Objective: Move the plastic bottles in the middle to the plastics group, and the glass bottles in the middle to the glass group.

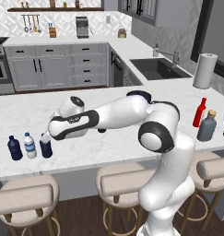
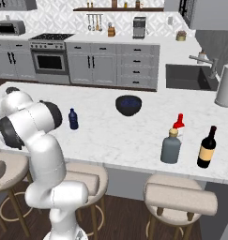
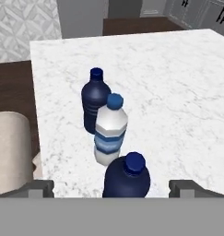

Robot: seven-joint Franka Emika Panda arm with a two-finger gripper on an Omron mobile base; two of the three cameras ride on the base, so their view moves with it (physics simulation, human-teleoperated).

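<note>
Reaching out to the left end of the marble island counter (image 1: 132,143), the white arm holds its gripper (image 3: 111,184) with the jaws spread wide on either side of a dark navy plastic bottle (image 3: 126,177), and nothing is clamped between them. In the hand view that nearest navy bottle sits between the two finger tips at the bottom edge, with clear space on both sides, so the fingers do not appear to touch it. Just beyond it stands the clear bottle with a blue label (image 3: 110,131), and past that a second navy bottle (image 3: 95,100), the three lined up in a close row near the counter's edge. In the left base view the same row shows below the arm's wrist: a navy bottle (image 1: 14,148), the clear one (image 1: 30,145) and the navy bottle under the hand (image 1: 46,146). Another navy bottle (image 2: 73,119) stands alone nearer the middle of the counter in the right base view, close to a dark bowl (image 2: 128,105). Toward the right end, the squat grey-blue glass bottle with a tan stopper (image 2: 171,146) stands just in front of the slender red bottle (image 2: 179,121), with a dark wine bottle (image 2: 207,147) beside them. A paper towel roll (image 1: 205,70) stands near the sink (image 1: 159,68).
</note>
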